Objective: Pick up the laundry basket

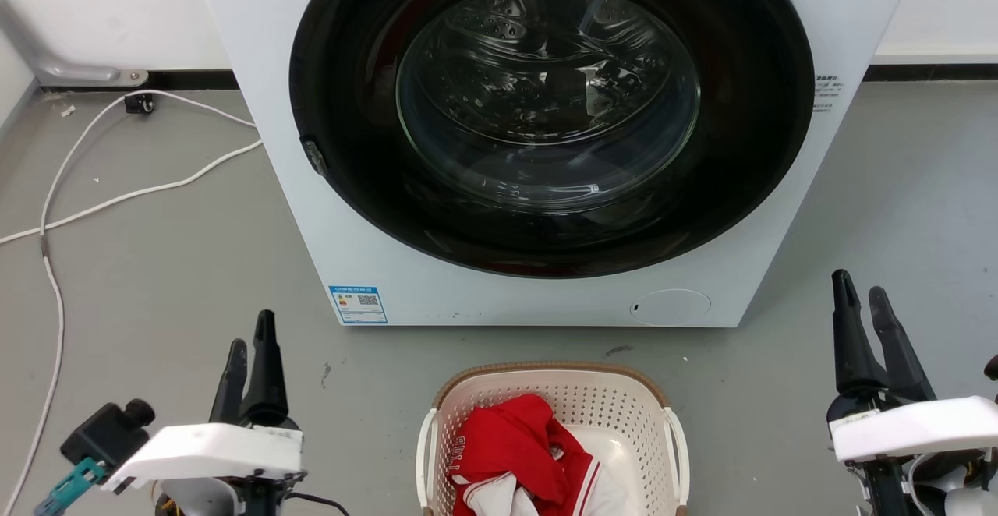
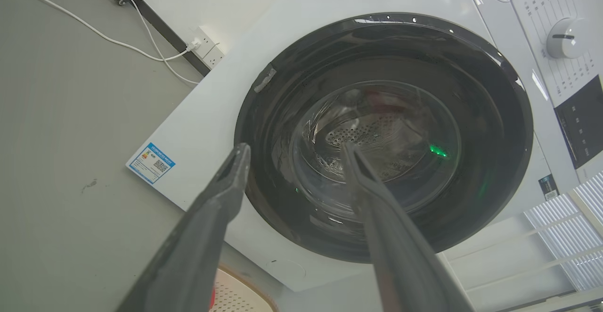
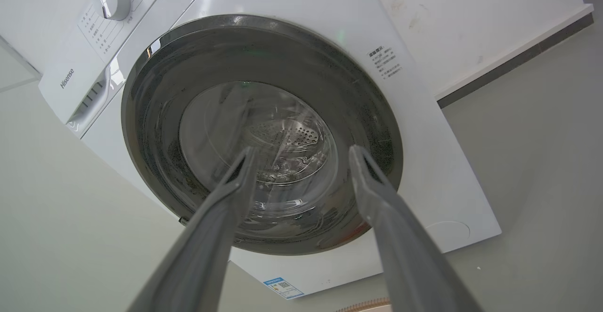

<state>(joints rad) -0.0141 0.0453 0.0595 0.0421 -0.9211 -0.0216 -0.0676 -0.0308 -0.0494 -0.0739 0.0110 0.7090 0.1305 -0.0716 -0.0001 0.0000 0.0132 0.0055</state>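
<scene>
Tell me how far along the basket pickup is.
Nothing done yet: the basket sits on the floor before the washer, red clothing inside. Underway: left hand and right hand are open, either side of it, touching nothing. Left: close on the side handles and lift.

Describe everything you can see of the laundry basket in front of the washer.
The laundry basket is cream-white plastic with perforated walls, rounded corners and a brown woven-look rim. A white handle sits on each side. It stands upright on the grey floor, just before the washer but apart from it, its near end cut off by the picture's edge. Red and white clothes lie inside. The left gripper and right gripper hang open at either side, not touching it.
</scene>
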